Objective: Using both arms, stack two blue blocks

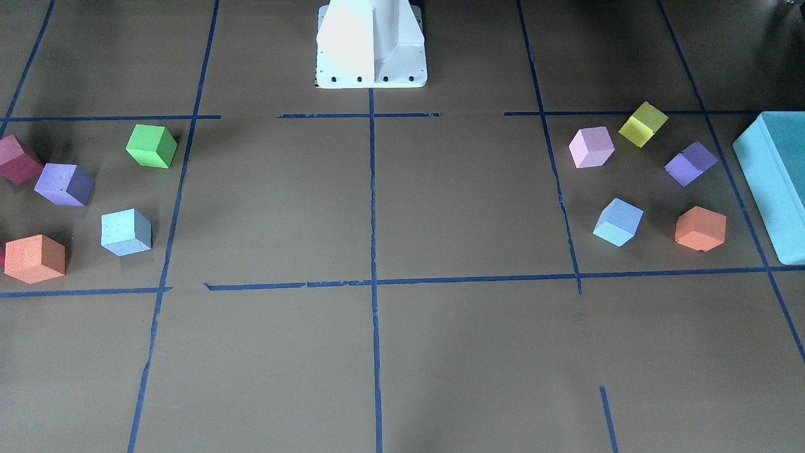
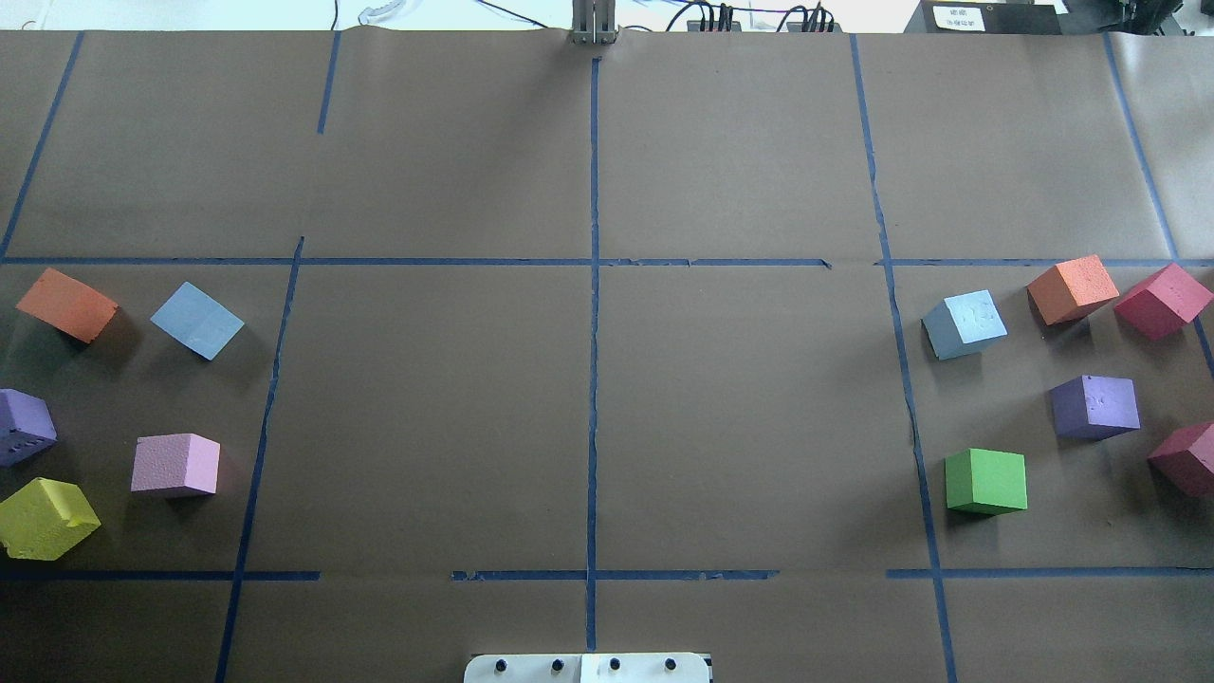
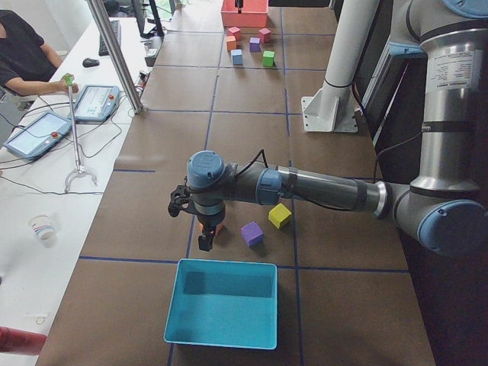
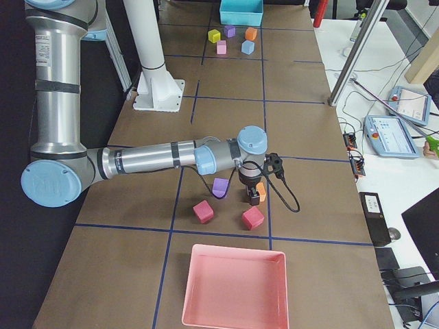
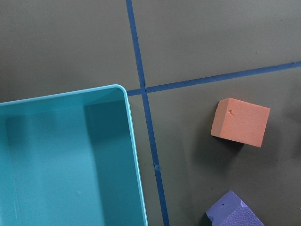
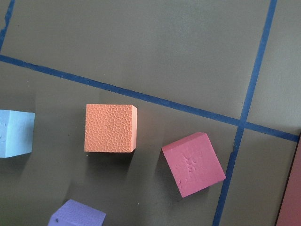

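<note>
Pale sky-blue foam cubes sit at opposite ends of the brown table [image 2: 607, 427], left cube [image 2: 197, 320] and right cube [image 2: 964, 324]; the black two-finger left tool [image 3: 203, 232] and right tool [image 4: 255, 194], finger spread impossible to tell, should each first centre squarely over its own cube's flat faces.

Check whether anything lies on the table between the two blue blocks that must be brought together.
Nothing visible does. Between the left blue block and the right blue block lies only the brown surface of the table.
</note>
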You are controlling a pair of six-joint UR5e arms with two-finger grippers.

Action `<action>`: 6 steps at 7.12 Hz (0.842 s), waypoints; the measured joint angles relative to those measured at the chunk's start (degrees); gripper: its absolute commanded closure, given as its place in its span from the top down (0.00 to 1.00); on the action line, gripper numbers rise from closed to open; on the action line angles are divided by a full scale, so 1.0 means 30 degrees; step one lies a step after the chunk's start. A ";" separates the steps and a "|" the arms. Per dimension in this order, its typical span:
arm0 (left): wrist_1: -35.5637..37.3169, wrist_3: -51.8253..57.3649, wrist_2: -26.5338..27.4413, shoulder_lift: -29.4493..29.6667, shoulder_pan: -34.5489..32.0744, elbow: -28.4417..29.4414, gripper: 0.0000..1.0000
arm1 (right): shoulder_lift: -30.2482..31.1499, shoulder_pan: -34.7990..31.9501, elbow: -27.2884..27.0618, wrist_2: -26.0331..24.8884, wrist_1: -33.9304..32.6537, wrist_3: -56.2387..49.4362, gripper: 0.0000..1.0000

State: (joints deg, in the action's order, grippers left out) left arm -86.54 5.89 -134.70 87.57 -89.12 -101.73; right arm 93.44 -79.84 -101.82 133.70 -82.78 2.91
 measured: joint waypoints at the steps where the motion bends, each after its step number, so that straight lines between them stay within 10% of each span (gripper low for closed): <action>1: -0.0086 0.0101 0.0018 -0.0146 0.0004 -0.0177 1.00 | 0.0045 -0.0010 0.0018 0.0098 -0.0002 0.0004 1.00; 6: -0.0601 0.0343 0.0064 -0.0736 0.0058 -0.0465 1.00 | 0.0236 -0.0016 -0.0030 0.0328 0.0044 -0.0219 1.00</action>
State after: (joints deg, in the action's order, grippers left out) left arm -88.34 6.92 -134.50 85.37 -88.95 -103.12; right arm 94.14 -79.89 -101.91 134.68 -82.65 2.25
